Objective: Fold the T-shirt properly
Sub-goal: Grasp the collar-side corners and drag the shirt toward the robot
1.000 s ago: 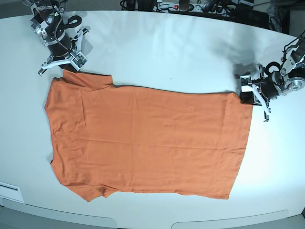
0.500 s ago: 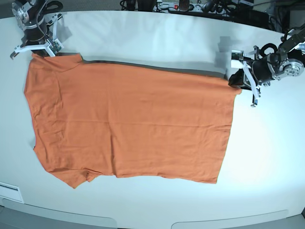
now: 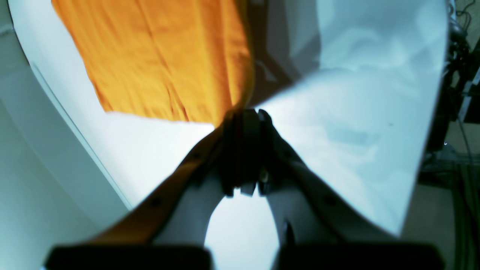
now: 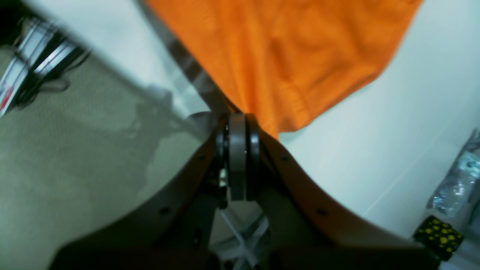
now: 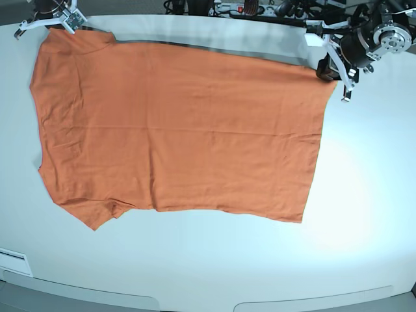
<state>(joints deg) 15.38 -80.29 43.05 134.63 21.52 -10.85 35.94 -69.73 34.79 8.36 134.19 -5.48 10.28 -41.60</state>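
The orange T-shirt [image 5: 182, 130] lies spread across the white table [image 5: 364, 195], its far edge lifted toward the back. My left gripper [image 5: 327, 73] at the back right is shut on the shirt's far right corner; in the left wrist view [image 3: 242, 112] the orange cloth [image 3: 165, 63] runs into its closed jaws. My right gripper [image 5: 62, 26] at the back left is shut on the shirt's far left corner; the right wrist view [image 4: 238, 116] shows the cloth [image 4: 285, 56] pinched there. The near sleeve [image 5: 97, 211] rests on the table.
Cables and a power strip [image 5: 240, 8] lie beyond the table's back edge. A white label [image 5: 13, 263] sits at the near left edge. A yellow-dotted black block [image 4: 437, 232] shows at the right of the right wrist view.
Both grippers have moved toward the back of the table, dragging the shirt's far edge with them. The whole shirt has slid back and stretched out flatter.
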